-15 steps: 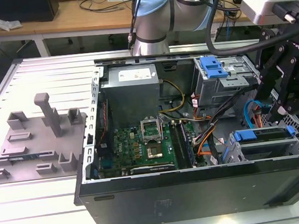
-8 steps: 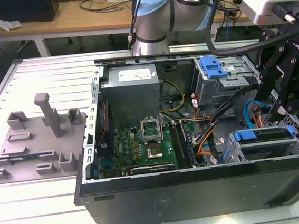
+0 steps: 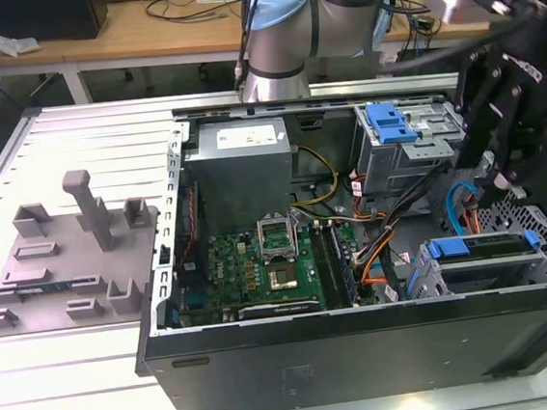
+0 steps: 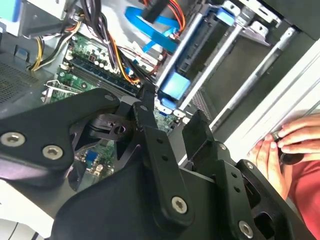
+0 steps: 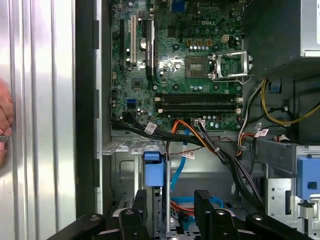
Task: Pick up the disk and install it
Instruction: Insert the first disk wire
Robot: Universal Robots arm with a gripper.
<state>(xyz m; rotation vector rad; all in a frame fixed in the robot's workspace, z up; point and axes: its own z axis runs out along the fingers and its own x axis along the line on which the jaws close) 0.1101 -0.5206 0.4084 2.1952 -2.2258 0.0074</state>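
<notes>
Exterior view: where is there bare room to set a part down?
Bare ribbed silver metal table lies beyond the grey plastic fixture plate, and a strip runs in front of the open black computer case. Inside the case it is crowded: orange cables, grey metal drive cages, and the open pincer.

Arm (image 3: 276,30): grey-and-blue joint at back centre of exterior view, upper links reach toward exterior view's right. Wrist turned down. Black end effector (image 3: 502,181) hangs at exterior view's right, fingertips pointing downward. In both wrist views, end effector (image 4: 170,107) (image 5: 171,195) fingers (image 5: 202,200) parallel, spread apart, clear gap between.
</notes>
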